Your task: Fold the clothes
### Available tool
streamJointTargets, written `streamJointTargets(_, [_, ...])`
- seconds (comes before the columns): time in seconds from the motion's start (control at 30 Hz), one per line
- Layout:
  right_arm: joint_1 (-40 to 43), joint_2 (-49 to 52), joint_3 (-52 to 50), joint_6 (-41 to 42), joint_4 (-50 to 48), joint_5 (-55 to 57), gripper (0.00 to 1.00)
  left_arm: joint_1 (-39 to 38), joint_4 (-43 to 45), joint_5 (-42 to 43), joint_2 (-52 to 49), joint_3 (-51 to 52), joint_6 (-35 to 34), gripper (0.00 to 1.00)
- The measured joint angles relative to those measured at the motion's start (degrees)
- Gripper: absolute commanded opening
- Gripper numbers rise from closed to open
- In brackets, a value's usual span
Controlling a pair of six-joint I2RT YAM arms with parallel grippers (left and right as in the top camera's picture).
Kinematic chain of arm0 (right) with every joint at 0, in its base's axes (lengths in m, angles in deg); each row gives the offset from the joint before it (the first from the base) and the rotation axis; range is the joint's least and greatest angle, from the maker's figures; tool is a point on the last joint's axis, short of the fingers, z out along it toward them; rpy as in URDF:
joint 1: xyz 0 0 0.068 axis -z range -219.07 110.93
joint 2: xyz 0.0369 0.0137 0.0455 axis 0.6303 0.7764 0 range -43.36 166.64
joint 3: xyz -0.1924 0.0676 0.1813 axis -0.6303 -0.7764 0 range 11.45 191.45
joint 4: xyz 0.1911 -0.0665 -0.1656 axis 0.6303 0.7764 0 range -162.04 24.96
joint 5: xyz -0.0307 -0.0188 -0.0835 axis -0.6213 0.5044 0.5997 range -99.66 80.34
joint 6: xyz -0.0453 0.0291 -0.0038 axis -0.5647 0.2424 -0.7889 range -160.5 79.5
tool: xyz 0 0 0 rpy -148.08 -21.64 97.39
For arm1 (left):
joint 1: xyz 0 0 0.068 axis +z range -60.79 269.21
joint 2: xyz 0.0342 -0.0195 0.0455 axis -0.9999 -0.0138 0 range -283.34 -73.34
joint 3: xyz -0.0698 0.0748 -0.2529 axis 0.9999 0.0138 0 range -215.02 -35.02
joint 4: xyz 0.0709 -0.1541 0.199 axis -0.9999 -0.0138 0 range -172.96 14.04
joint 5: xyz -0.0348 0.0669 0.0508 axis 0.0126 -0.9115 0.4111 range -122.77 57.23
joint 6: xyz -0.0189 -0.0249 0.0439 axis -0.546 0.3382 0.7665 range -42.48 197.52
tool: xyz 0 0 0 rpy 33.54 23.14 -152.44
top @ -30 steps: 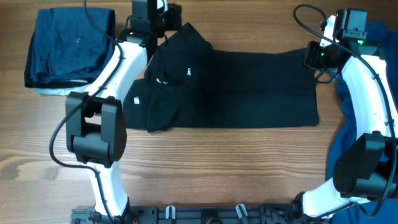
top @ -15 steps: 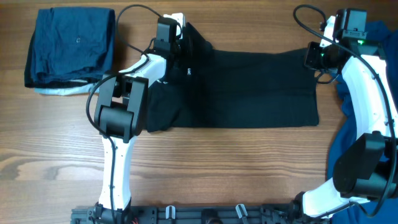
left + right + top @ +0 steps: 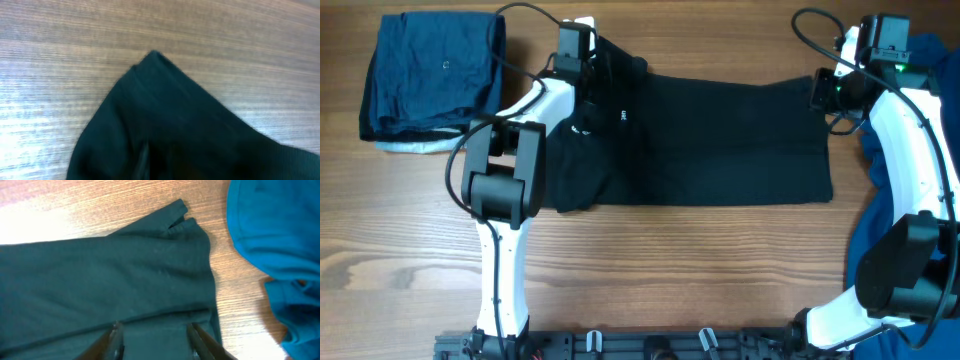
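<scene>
The black polo (image 3: 720, 140) lies stretched left to right across the table, its small white logo (image 3: 621, 117) near the left end. My left gripper (image 3: 586, 58) sits at the polo's back left corner. In the left wrist view a pointed fold of black polo (image 3: 165, 115) runs back over the jaws and hides the fingers, so it looks pinched. My right gripper (image 3: 823, 92) is at the polo's back right corner. There its jaws (image 3: 157, 341) stand open, well above a folded strip of hem (image 3: 160, 330) that lies flat.
A stack of folded navy garments (image 3: 430, 75) lies at the back left. A bright blue shirt (image 3: 920, 60) is heaped along the right edge, close beside the right gripper and also seen as blue shirt (image 3: 270, 230). Bare wood (image 3: 670, 270) runs along the front.
The right gripper has opened. The left arm has swung inward and come down to the black fold at the back left, which has shifted slightly left.
</scene>
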Motion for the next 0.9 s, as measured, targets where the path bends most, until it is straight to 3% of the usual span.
streamJointTargets(0.03, [0.0,0.0,0.0,-0.5,0.0,0.4,0.74,0.1,-1.8,0.9,0.3,-0.7,-0.1,0.36])
streamJointTargets(0.13, [0.0,0.0,0.0,-2.0,-0.7,2.4,0.74,0.4,-8.1,3.0,2.8,-4.6,-0.7,0.49])
streamJointTargets(0.27, [0.0,2.5,0.0,-6.6,-9.9,3.7,0.75,0.4,-9.9,4.0,7.2,-9.6,-1.0,0.54])
streamJointTargets(0.57, [0.0,23.4,-0.2,-11.3,-23.5,3.3,0.74,0.4,-8.8,4.4,8.7,-11.0,1.6,0.57])
streamJointTargets(0.73, [0.3,24.3,-0.1,-11.9,-29.0,4.1,0.75,0.4,-7.4,2.9,8.0,-11.0,5.0,0.58])
streamJointTargets(0.9, [0.3,24.6,0.5,-11.9,-30.0,4.1,0.81,0.4,-7.8,2.5,5.9,-11.0,6.7,0.59])
